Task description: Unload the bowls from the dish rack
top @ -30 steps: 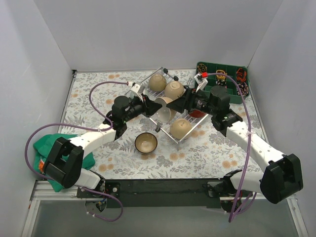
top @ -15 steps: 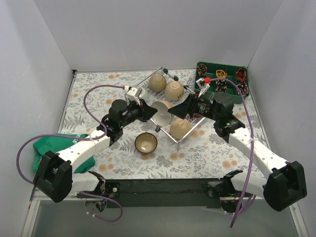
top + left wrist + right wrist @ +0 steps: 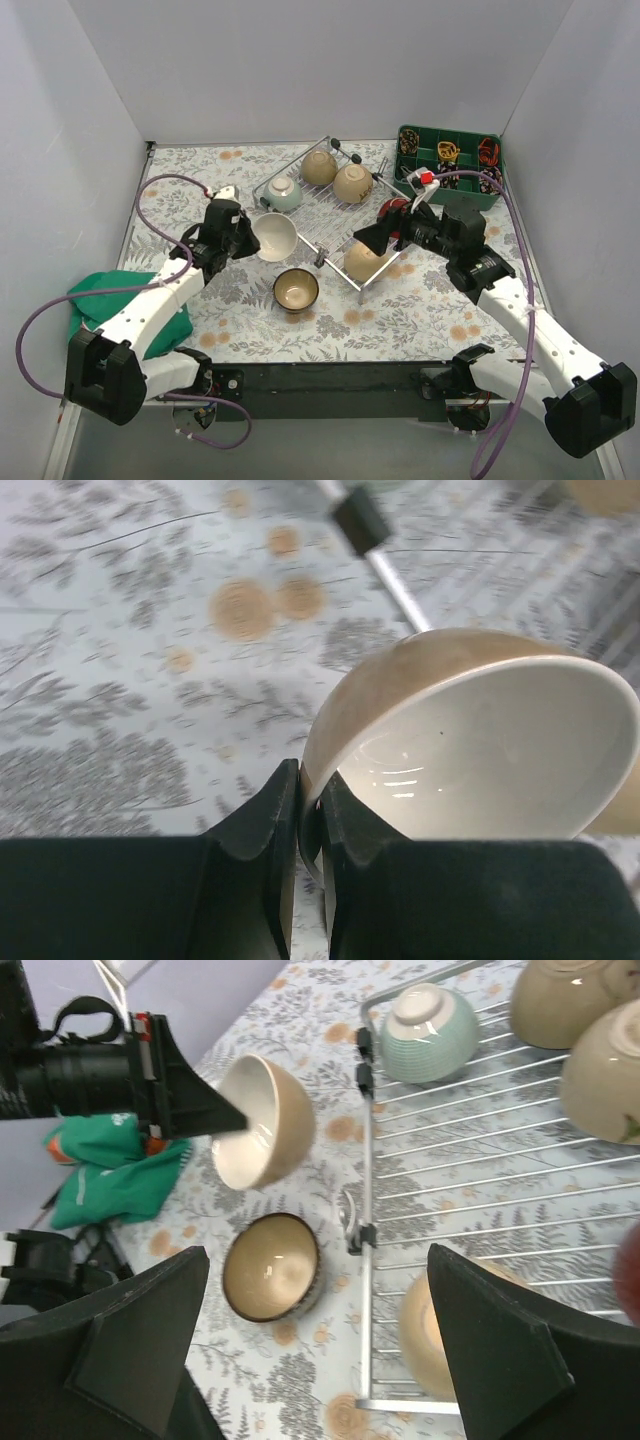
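My left gripper [image 3: 248, 238] is shut on the rim of a cream bowl [image 3: 274, 237], held tilted just left of the dish rack [image 3: 318, 212]; the pinched rim shows in the left wrist view [image 3: 480, 750]. In the rack are two tan bowls [image 3: 319, 167] [image 3: 353, 183], a celadon bowl [image 3: 283, 193], a tan bowl [image 3: 365, 260] at the near corner and a red bowl [image 3: 393, 209], partly hidden. A dark brown bowl [image 3: 296, 290] stands upright on the table. My right gripper [image 3: 372, 238] is open and empty above the rack's near right side.
A green compartmented tray [image 3: 450, 165] with small items stands at the back right. A green cloth [image 3: 110, 300] lies at the left near edge. The rack's near corner [image 3: 362, 1235] lies close to the dark brown bowl [image 3: 270, 1280].
My left gripper has carried the cream bowl leftward out of the rack. My right gripper has let go of it and drawn back to the right.
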Available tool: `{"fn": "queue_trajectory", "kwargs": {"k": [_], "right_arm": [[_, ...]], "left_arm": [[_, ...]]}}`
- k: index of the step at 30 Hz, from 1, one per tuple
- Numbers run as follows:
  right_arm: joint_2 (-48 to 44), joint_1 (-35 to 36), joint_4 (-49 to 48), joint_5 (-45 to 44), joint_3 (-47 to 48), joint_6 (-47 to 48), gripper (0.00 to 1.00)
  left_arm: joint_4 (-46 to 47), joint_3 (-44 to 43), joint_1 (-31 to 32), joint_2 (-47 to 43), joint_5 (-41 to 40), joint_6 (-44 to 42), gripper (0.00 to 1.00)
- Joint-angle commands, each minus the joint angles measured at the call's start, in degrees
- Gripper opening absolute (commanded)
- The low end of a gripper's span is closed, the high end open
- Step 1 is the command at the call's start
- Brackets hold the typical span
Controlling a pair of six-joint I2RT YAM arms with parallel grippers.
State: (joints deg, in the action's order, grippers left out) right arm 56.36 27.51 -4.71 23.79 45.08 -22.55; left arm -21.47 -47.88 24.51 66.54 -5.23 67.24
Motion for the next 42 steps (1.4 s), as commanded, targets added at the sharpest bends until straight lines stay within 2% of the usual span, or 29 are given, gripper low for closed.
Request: {"fn": "queue_trajectory", "kwargs": {"k": [1, 7, 15, 22, 24, 25, 28, 29, 31, 32, 38, 42], "right_arm": [[-2.57, 0.18, 4.62, -6.56, -0.52, 7.69, 0.98], [-4.32, 0.79, 8.22, -12.01, -1.31, 10.68, 0.98], [-4.68, 1.23, 8.4, -12.98, -1.75, 12.0, 0.98], [-3.8, 1.15, 9.63, -12.8, -1.49, 13.14, 0.98], [-3.71, 1.15, 9.72, -13.33, -1.57, 13.66, 0.98], [-3.54, 1.15, 9.81, -13.59, -1.57, 14.02, 0.98], [-2.75, 1.23, 9.81, -13.77, -0.96, 14.9, 0.99], [-2.48, 1.23, 9.98, -13.86, -0.78, 15.16, 0.99], [-1.17, 1.23, 10.25, -13.77, 0.35, 16.04, 0.99], [-0.64, 1.23, 10.86, -13.77, 0.71, 16.48, 0.98], [6.3, 2.11, 15.77, -17.36, 6.58, 21.83, 0.99], [10.87, 2.46, 17.01, -21.85, 10.9, 24.28, 0.98]], "left_arm": [[-8.84, -3.97, -6.91, -0.1, -2.59, 4.56, 0.0], [-10.17, -4.77, -13.34, 7.19, 2.86, 3.86, 0.0], [-8.15, -7.14, -15.11, 18.08, 9.54, 2.28, 0.0], [-8.32, -7.85, -15.64, 22.49, 12.7, 1.31, 0.02], [-8.41, -7.49, -15.64, 22.49, 12.79, 1.14, 0.14], [-8.5, -7.23, -15.64, 22.23, 12.88, 0.88, 0.27], [-9.37, -7.14, -15.64, 20.47, 11.66, 0.0, 0.43], [-9.98, -7.4, -15.64, 19.08, 11.04, -0.27, 0.54], [-10.78, -7.84, -15.64, 17.57, 9.9, -0.79, 0.62], [-11.56, -8.45, -15.64, 16.61, 8.41, -1.32, 0.71], [-11.67, -10.39, -15.64, 9.05, 3.31, -3.17, 0.96], [-7.1, -9.17, -15.64, 3.43, 2.43, -6.67, 0.98]]}}
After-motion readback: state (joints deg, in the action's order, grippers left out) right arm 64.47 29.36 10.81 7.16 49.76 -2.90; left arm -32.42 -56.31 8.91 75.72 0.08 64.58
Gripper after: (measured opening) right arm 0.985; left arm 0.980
